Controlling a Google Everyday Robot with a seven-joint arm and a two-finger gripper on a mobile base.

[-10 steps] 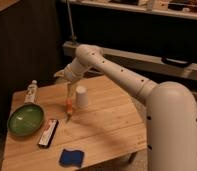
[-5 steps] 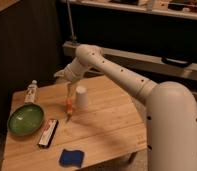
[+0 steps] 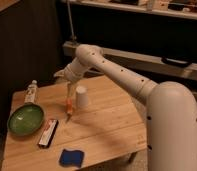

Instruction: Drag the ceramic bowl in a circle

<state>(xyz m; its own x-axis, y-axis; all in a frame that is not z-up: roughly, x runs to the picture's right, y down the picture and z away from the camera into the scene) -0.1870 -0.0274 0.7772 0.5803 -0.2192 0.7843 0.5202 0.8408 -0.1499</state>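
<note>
The hand (image 3: 68, 111) hangs released over the counter (image 3: 109, 127) between the ceramic bowl (image 3: 26, 119) and the white cup (image 3: 81, 96); the label on the tube (image 3: 31, 92) is unreadable.

Light wooden table (image 3: 107, 132); dark wall (image 3: 27, 45) behind; grey ledge (image 3: 142, 57) across back; dim warm light.

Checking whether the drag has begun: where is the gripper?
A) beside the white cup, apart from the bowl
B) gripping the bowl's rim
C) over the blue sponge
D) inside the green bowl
A: the gripper hangs close beside the white cup, with bare table between it and the ceramic bowl.
</note>
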